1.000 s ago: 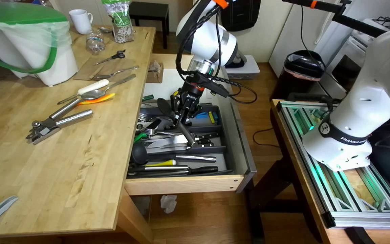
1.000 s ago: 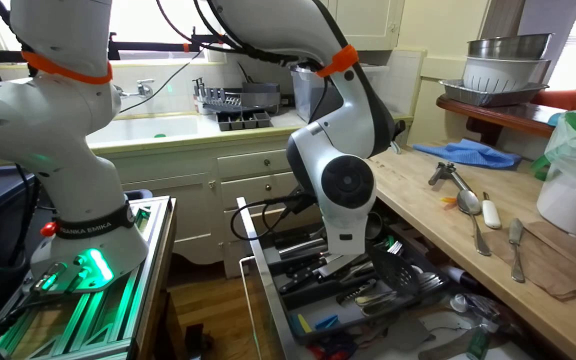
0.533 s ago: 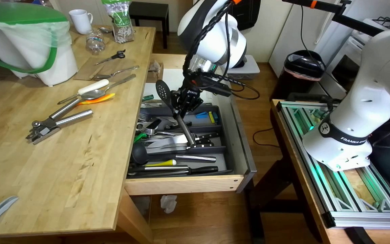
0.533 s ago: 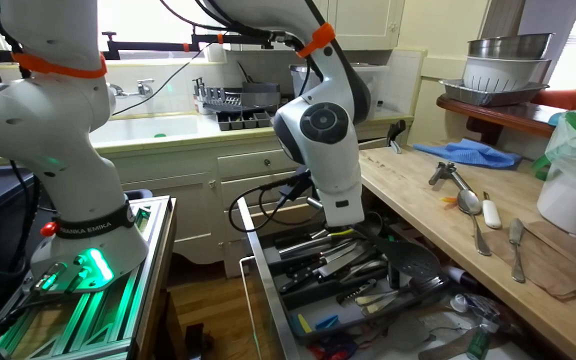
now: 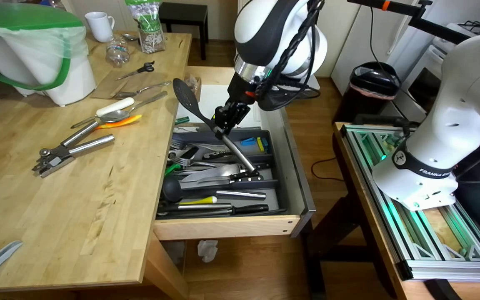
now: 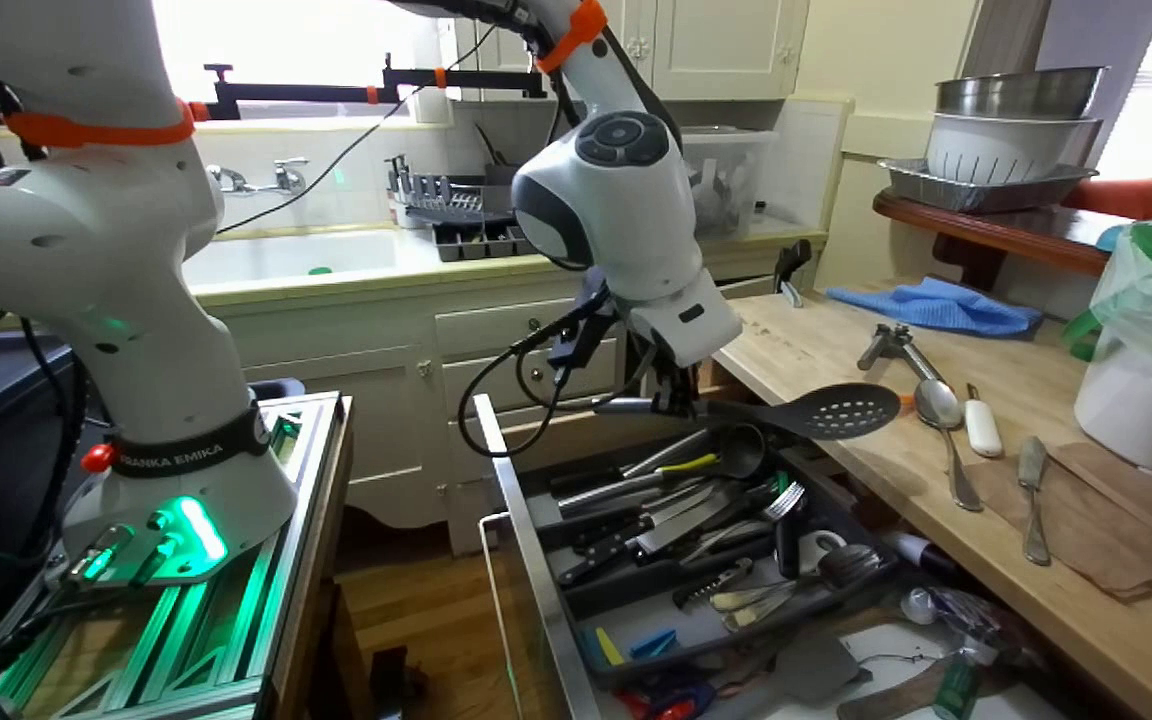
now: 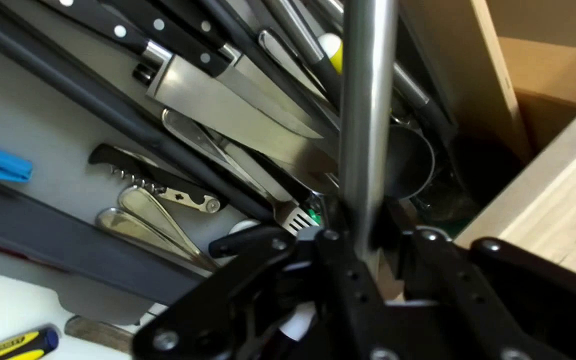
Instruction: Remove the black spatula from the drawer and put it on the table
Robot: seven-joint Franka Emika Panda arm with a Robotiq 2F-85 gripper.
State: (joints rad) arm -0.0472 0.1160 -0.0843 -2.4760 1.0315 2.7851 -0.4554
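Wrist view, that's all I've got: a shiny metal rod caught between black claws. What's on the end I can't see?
Observer: A flat black oval head with holes in it, so this is the black spatula.
Visitor: Oh! Is it resting on things or up in the air?
Observer: Up in the air: in an exterior view it hangs above the drawer.
Visitor: And the table, is anything standing on it?
Observer: Yes, in both exterior views a white bin with a green lid stands there.
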